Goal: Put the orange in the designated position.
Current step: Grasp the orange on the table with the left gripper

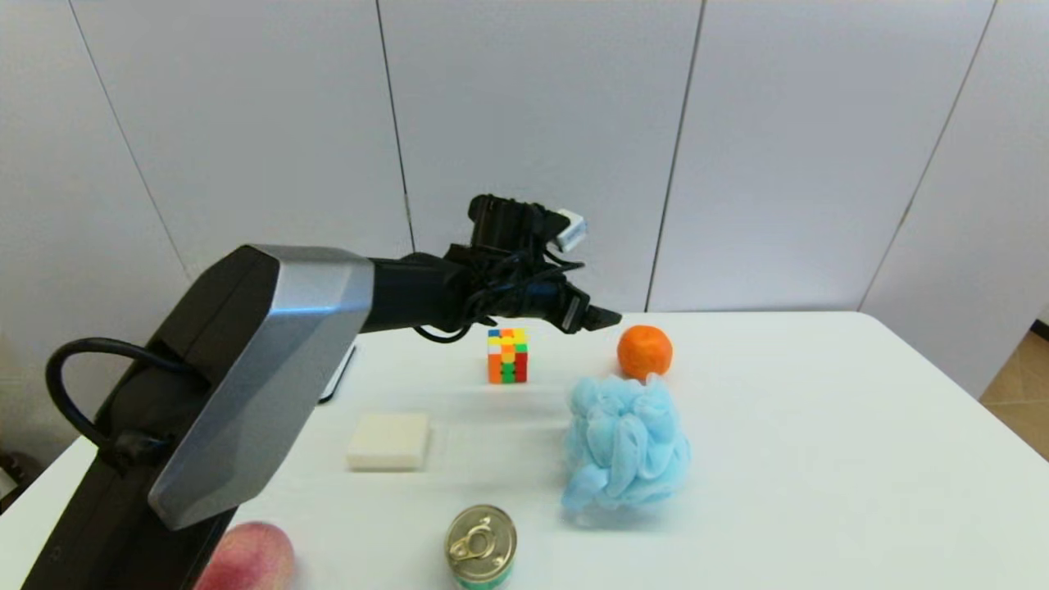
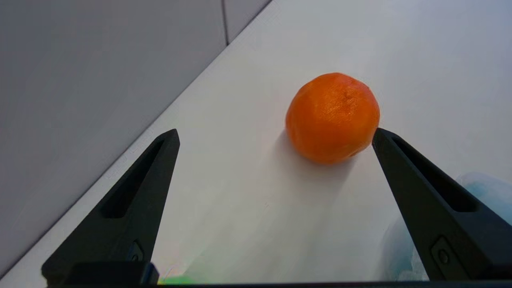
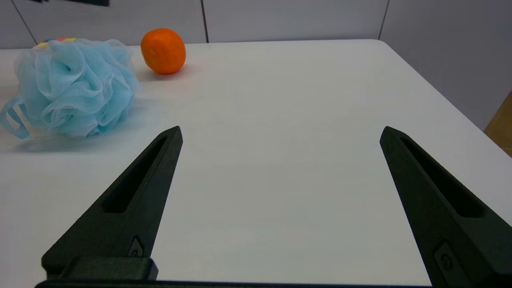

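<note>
The orange (image 2: 332, 117) sits on the white table (image 1: 819, 459), just past the tips of the left gripper (image 2: 276, 136), off-centre toward one of its wide-spread fingers (image 2: 424, 200) and not yet between them. Nothing is gripped, so the grasp, the carry and the set-down all appear to remain. The head view adds what the wrist view misses: a blue bath sponge (image 1: 627, 442) just beside the orange and a puzzle cube (image 1: 507, 356) near the fingers. The right gripper (image 3: 280, 136) waits wide open, well away.
</note>
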### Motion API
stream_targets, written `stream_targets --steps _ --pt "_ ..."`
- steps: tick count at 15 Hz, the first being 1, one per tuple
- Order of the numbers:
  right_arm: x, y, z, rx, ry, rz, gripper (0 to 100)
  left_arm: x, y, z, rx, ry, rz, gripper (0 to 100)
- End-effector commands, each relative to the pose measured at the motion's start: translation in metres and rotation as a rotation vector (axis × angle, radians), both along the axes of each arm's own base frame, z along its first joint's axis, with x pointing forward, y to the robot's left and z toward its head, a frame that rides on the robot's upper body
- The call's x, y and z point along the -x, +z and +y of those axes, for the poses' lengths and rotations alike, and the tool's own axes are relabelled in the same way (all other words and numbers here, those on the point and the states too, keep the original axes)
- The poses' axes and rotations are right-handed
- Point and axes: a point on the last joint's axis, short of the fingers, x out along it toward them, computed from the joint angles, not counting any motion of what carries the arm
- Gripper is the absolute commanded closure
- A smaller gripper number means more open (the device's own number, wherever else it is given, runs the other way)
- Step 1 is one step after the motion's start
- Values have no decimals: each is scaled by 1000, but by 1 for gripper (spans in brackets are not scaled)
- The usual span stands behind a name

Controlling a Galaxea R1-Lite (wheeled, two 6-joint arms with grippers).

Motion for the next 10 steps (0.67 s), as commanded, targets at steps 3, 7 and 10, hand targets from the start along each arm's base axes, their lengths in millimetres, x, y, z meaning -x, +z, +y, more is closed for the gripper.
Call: stream_targets --steps 3,7,10 --pt "0 0 0 0 0 -1 0 1 -19 -21 37 -39 -13 0" --pt "0 0 0 0 0 -1 0 4 -22 -31 83 -66 -13 0" --pt "0 0 0 0 0 -1 0 7 -24 -38 104 -98 -26 0"
